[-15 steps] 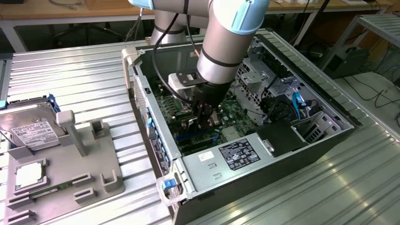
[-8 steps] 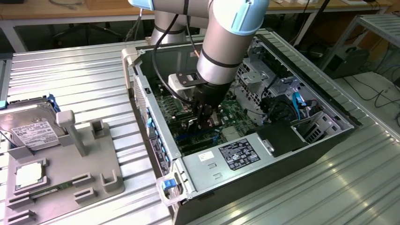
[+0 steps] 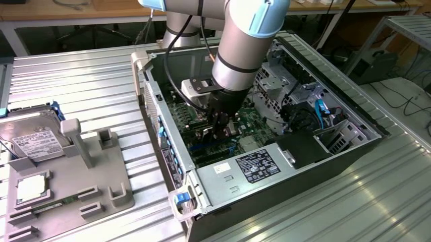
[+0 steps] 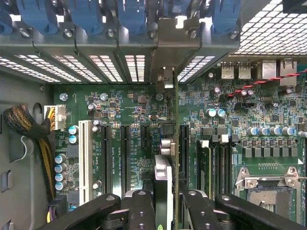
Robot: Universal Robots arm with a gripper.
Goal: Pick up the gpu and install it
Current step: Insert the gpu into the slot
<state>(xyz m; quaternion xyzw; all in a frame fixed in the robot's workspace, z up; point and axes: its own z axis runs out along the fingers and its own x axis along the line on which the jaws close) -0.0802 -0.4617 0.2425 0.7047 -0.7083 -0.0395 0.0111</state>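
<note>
From the wrist camera I see my gripper point(image 4: 166, 203) closest, its black fingers point(image 4: 144, 211) clamped on the gpu point(image 4: 167, 158), which stands on edge between them and runs away from the lens as a thin vertical strip. The card's far end, with its silver bracket, reaches the metal rear wall of the case, where a row of blue slot clips point(image 4: 132, 14) sits above perforated slot covers point(image 4: 115, 67). Beneath the card lies the green motherboard point(image 4: 124, 115), with black expansion slots point(image 4: 106, 158) and one white slot point(image 4: 85, 160) running parallel to it; I cannot tell whether the card's edge is seated in a slot or just above it. A braided cable bundle point(image 4: 29, 139) plugs into a white connector at the board's edge, and the empty CPU socket point(image 4: 268, 191) shows off to the side.

In the exterior view the arm point(image 3: 243, 45) reaches down into the open computer case point(image 3: 350, 156), the gripper point(image 3: 222, 128) low over the board. On the exterior view's left, well apart from the case, a grey fixture tray point(image 3: 101, 181) holds a silver hard drive point(image 3: 34, 141).
</note>
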